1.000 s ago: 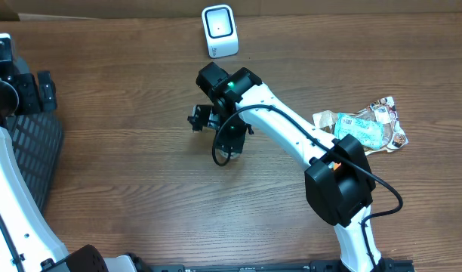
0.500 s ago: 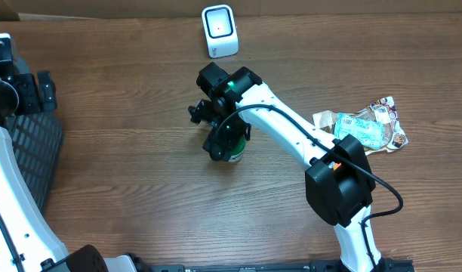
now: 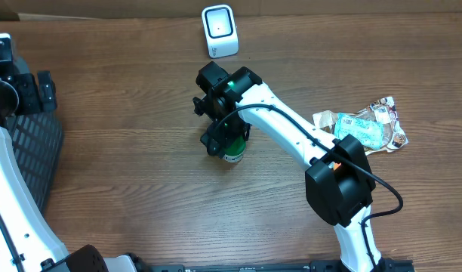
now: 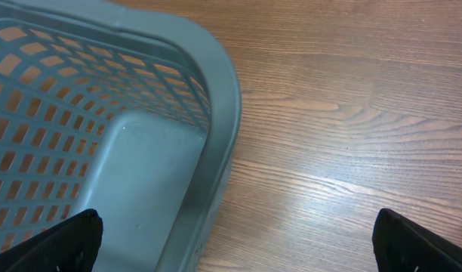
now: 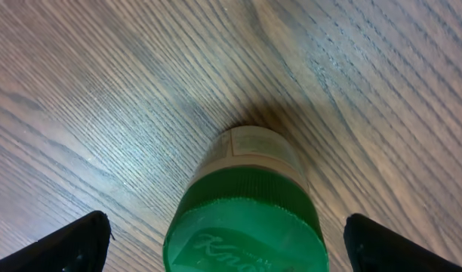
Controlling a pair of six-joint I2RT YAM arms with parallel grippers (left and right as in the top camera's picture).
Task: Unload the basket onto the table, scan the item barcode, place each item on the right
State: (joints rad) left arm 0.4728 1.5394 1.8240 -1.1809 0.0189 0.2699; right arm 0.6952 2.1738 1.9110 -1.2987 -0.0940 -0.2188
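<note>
The right gripper (image 5: 235,249) has its jaws spread wide; straight below, between its fingers and touching neither, the jar (image 5: 244,204) (ribbed green lid, white script, pale label) stands on the table (image 5: 103,91); left gripper (image 4: 242,245) likewise apart

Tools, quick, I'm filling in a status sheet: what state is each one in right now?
Left tool: open, holding nothing.
Right tool: open, fingers either side of the jar, not gripping it.

Grey basket (image 4: 216,98) beside bare wood
Mesh-walled basket filled the left, worktop (image 4: 352,113) ran off right, and the left tool (image 4: 238,243) had its tips wide apart in the bottom corners.
</note>
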